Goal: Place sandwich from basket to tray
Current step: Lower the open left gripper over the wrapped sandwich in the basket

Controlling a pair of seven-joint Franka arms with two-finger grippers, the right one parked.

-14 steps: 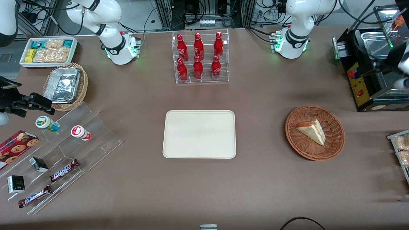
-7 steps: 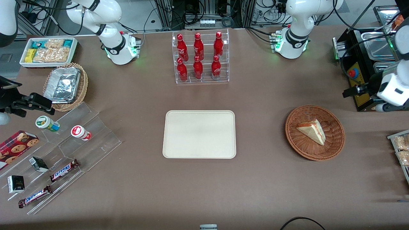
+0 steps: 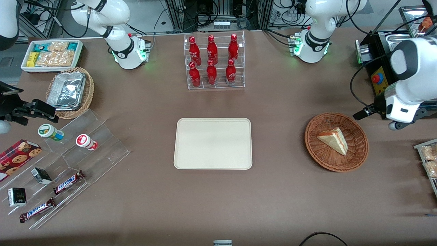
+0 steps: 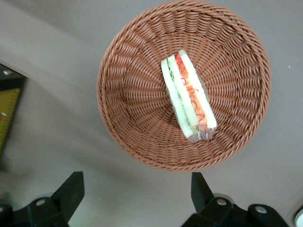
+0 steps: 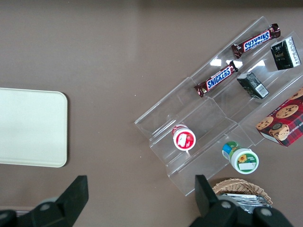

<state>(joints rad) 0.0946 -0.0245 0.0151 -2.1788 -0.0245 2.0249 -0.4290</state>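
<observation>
Sandwich [image 4: 188, 96] in view, our gripper [image 4: 137, 191] hovers above the basket [image 4: 128, 94] rim with its dark wedge-shaped fingers [image 4: 71, 188] spread wide, holding nothing. The layered triangular wedge lies inside the round woven wicker bowl. We see the smooth, flat rectangular tray [image 3: 213, 143] well apart on the brown tabletop [image 3: 280, 191].

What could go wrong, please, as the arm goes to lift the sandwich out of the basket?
1. The sandwich leans on the basket's sloping weave, filling edge up; a grip across the soft bread could squash it or slip.
2. The open hand hovers over the basket's rim, not its middle; an off-centre descent might catch the rim and drag the light basket.
</observation>
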